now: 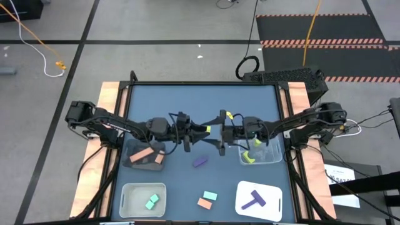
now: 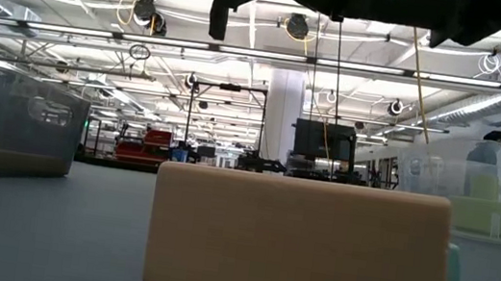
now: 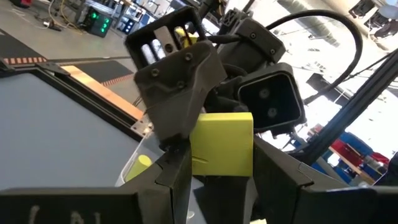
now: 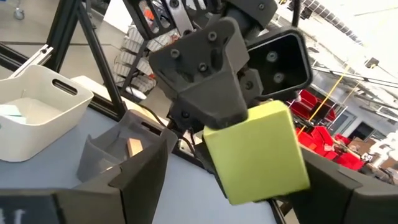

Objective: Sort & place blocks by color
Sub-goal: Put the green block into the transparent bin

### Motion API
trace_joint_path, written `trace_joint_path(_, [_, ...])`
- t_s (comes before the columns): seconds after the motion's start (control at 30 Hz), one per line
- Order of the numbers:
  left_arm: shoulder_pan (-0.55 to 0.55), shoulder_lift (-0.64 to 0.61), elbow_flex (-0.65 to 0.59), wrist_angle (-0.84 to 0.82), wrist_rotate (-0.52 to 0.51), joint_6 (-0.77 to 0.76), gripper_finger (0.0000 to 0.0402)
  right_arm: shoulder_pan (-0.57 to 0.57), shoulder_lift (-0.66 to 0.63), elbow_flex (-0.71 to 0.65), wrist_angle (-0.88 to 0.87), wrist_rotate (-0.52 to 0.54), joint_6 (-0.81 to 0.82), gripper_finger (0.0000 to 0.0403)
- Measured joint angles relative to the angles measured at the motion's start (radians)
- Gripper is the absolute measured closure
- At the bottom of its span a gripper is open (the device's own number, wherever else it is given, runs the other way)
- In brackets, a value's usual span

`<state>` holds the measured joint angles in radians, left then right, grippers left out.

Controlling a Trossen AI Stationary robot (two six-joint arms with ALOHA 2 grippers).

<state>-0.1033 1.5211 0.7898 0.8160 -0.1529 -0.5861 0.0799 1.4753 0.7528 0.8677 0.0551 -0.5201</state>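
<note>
the salmon-orange block (image 2: 299, 247) lies closest to the low camera, filling the lower middle of that view, with a mint-green block (image 2: 452, 272) peeking from behind its right end; from above this pair sits at about six o'clock on the counter (image 1: 175, 100), the salmon-orange piece touching or just beside the mint one (image 1: 210, 195); the two arms meet above the counter's middle; the left hand (image 1: 199, 133) pinches a yellow-green cube (image 3: 222, 144) between its fingers (image 3: 177, 171); the right hand (image 1: 220, 132) faces it, its fingers spread wide on either side of the same cube (image 4: 258, 152), whether they touch it i cannot tell; a purple block (image 1: 200, 162) lies loose just below the hands, toward six o'clock; at eight o'clock a dark bin (image 1: 127, 159) holds salmon-orange pieces (image 1: 144, 154); at four o'clock a clear bin (image 1: 275, 156) holds yellow-green pieces (image 1: 249, 156); at seven o'clock a white tray (image 1: 128, 194) holds mint-green blocks (image 1: 152, 201); at five o'clock a white plate (image 1: 275, 195) carries a purple t-shaped piece (image 1: 254, 200).
</note>
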Motion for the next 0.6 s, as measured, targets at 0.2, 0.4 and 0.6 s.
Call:
trace_joint_path(0.2, [-0.011, 0.0, 0.0, -0.002, -0.002, 0.001, 0.0261, 0.0, 0.024, 0.02, -0.002, -0.001, -0.001, 0.015])
trace_joint_path(0.4, [-0.011, 0.0, 0.0, -0.029, -0.005, 0.004, 0.0261, 0.001, 0.02, 0.02, -0.005, 0.002, 0.005, 0.0186])
trace_joint_path(0.6, [-0.011, 0.0, 0.0, -0.051, -0.013, 0.001, 0.0261, 0.016, 0.02, 0.02, -0.008, 0.123, -0.042, 0.0187])
